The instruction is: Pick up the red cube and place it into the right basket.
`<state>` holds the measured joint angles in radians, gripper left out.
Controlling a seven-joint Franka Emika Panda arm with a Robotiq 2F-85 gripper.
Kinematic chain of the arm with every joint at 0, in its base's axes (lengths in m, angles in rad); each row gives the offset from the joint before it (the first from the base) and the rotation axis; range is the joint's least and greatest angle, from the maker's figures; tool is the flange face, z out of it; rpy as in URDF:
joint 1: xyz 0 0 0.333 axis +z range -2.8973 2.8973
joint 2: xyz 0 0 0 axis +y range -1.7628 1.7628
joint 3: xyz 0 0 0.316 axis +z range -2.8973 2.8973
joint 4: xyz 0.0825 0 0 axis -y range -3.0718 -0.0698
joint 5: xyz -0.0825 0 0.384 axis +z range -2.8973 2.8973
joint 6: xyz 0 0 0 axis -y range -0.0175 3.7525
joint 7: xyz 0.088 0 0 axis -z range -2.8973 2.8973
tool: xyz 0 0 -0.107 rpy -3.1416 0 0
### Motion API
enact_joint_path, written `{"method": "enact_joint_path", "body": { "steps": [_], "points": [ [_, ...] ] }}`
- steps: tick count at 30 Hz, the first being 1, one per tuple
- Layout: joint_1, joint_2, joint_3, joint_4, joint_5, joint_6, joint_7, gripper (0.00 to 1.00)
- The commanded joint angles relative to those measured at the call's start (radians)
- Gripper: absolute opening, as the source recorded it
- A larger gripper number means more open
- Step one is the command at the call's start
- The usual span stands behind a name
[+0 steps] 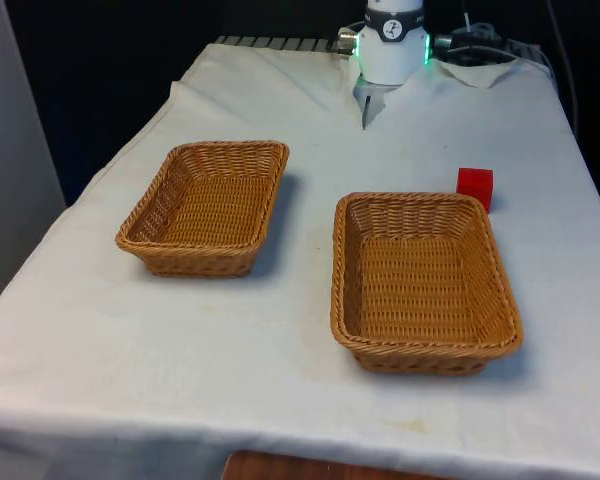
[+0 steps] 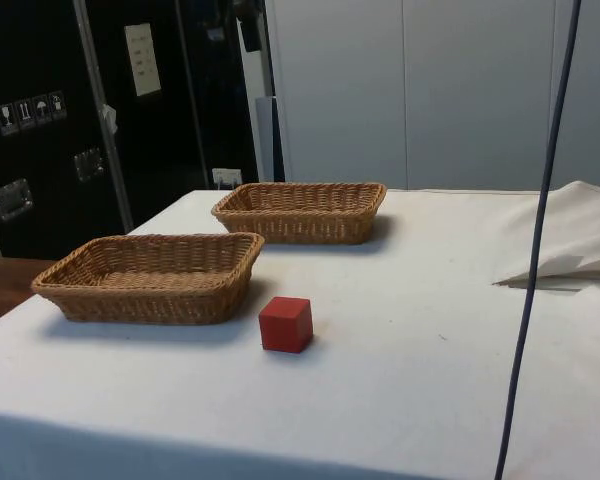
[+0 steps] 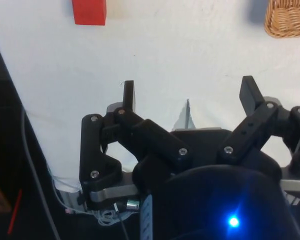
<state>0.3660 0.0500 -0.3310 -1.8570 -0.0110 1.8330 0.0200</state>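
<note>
**One red cube, two wicker baskets, gripper spread wide**

The tabletop, draped in a white cloth, carries three loose items: one red cube and two brown wicker baskets. Taking the cube as the landmark, the right basket stands just beside it, its far corner close to the cube without touching; in the side view the cube sits just off this basket's corner on bare cloth. The left basket lies well apart from the cube, beyond the right basket towards the front view's left. Both baskets are rectangular, upright and hold nothing. The cube rests flat on one face, outside either basket. No writing can be read on the cube or the baskets.

In the wrist view the gripper hangs above the cloth with its two black fingers spread wide and nothing between them; the cube lies well apart from the fingertips.
</note>
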Motion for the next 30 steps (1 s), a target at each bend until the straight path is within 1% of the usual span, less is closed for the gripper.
{"method": "enact_joint_path", "body": {
  "steps": [1,2,3,4,5,8,11,12,13,20,21,22,24,28,29,30],
  "points": [
    [0.003,-0.008,0.002,-0.01,-0.014,0.009,0.018,1.0],
    [0.003,-0.01,0.004,-0.011,-0.015,0.009,0.022,1.0],
    [0.0,0.0,0.003,-0.002,-0.004,0.0,0.009,1.0],
    [0.003,-0.011,0.006,-0.013,-0.016,0.01,0.028,1.0],
    [0.004,-0.013,0.009,-0.016,-0.018,0.012,0.033,1.0],
    [0.004,-0.02,0.019,-0.029,-0.02,0.019,0.054,1.0],
    [0.004,-0.027,0.029,-0.044,-0.02,0.03,0.07,1.0],
    [0.0,-0.017,0.028,-0.032,-0.011,0.013,0.059,1.0],
    [0.004,-0.03,0.032,-0.05,-0.02,0.035,0.077,1.0],
    [0.004,-0.054,0.066,-0.113,-0.015,0.092,0.12,1.0],
    [0.0,-0.044,0.062,-0.095,-0.011,0.066,0.106,1.0],
    [0.004,-0.058,0.07,-0.122,-0.014,0.102,0.125,1.0],
    [0.004,-0.068,0.084,-0.15,-0.012,0.13,0.137,1.0],
    [0.004,-0.079,0.102,-0.183,-0.009,0.167,0.151,1.0],
    [0.0,-0.07,0.1,-0.169,-0.011,0.146,0.142,1.0],
    [0.004,-0.084,0.111,-0.199,-0.008,0.187,0.159,1.0]
  ]
}}
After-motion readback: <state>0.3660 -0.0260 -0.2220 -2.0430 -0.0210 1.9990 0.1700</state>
